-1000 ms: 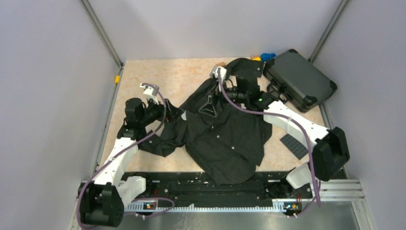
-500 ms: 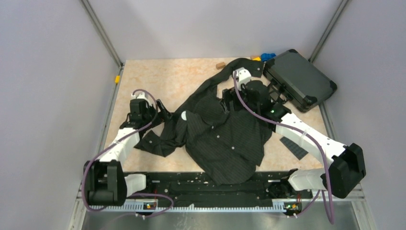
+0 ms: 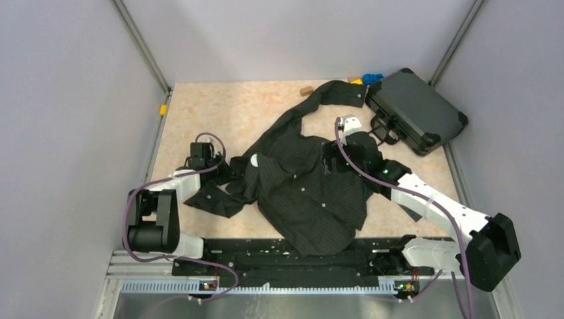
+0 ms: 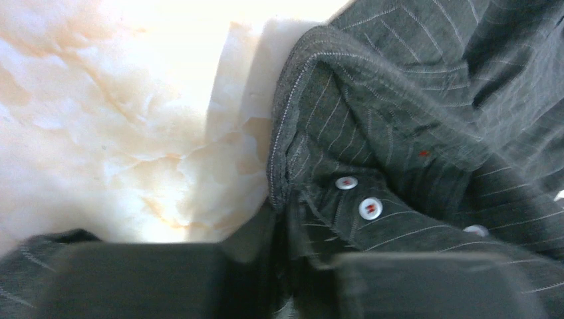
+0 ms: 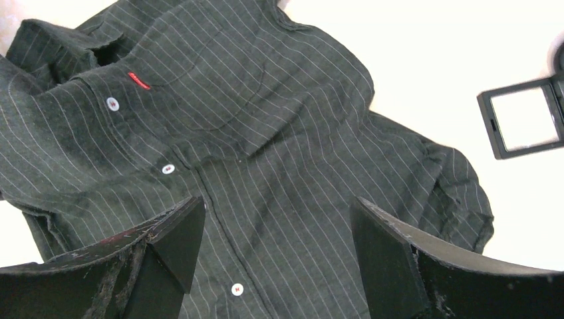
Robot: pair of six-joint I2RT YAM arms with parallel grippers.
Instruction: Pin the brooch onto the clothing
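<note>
Nearest the rail: the hem of the clothing [image 3: 309, 199] reaches the black base rail. The shirt lies front-up and crumpled on the table [image 3: 219, 113], with its white buttons [image 5: 168, 169] showing down the placket. A flat dark pad [image 3: 409, 203] sits on the table just right of the shirt, under the right arm. The left gripper [image 3: 225, 174] is low on the bunched collar at the shirt's left side. In the wrist view its fingers [image 4: 432, 286] are close together with a fold of collar fabric pinched between them, and the collar buttons [image 4: 370, 208] sit just past the tips. The brooch [image 3: 254, 160] reads as a small pale round dot on the shirt just beyond that gripper, between the two grippers. Can't tell if it's pinned or only lying there. The right gripper [image 3: 327, 159] hovers over the shirt front with jaws wide apart and nothing between them. Its wrist view shows the red tag [image 5: 139, 80] up by the collar. Farther out, one sleeve runs to the far edge. A small tan piece [image 3: 306, 90] lies beside it, the dark case [image 3: 416, 109] sits in the far right corner, and a bright-blue toy piece [image 3: 372, 78] is at the case's far corner.
</note>
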